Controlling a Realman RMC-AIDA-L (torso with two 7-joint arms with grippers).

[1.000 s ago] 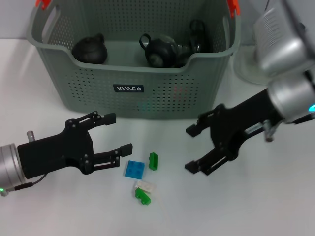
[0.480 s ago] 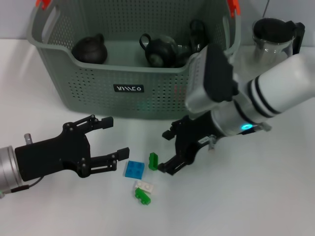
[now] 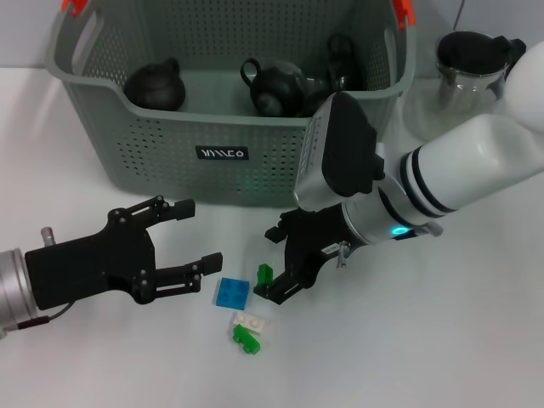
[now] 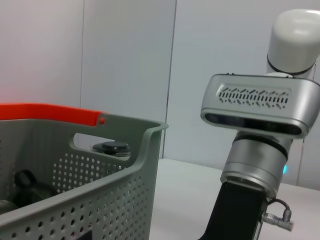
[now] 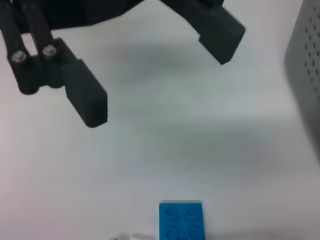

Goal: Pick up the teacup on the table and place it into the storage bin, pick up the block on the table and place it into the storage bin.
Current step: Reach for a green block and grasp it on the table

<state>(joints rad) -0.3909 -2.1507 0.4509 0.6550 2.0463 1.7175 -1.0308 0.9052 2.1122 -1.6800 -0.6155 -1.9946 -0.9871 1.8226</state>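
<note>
Right gripper: my right gripper (image 3: 274, 265) hangs low over the white table (image 3: 442, 340), fingers spread wide and holding nothing, with the small green block (image 3: 265, 274) just at the lower fingertip.
Left gripper: my left gripper (image 3: 197, 234) rests open and empty to the left of the blocks; its two black fingers (image 5: 90, 102) show spread apart in the right wrist view.
Blocks: the blue block (image 3: 231, 293) lies flat on the table between my two grippers, its studs facing up, and it shows again in the right wrist view (image 5: 181, 221). A white block (image 3: 252, 322) and a second green block (image 3: 246, 338) sit touching each other just in front of it.
Storage bin: the grey-green perforated storage bin (image 3: 170, 144) stands at the back of the table behind both grippers, with orange handle clips at its rim; from the left wrist view its wall (image 4: 85, 195) rises beside my right arm.
Bin contents: dark teaware lies inside, a round teapot (image 3: 156, 87) at the left and another black teapot (image 3: 276, 87) near the middle.
Pitcher: a glass pitcher with a black lid (image 3: 470, 58) stands on the table to the right of the bin.
</note>
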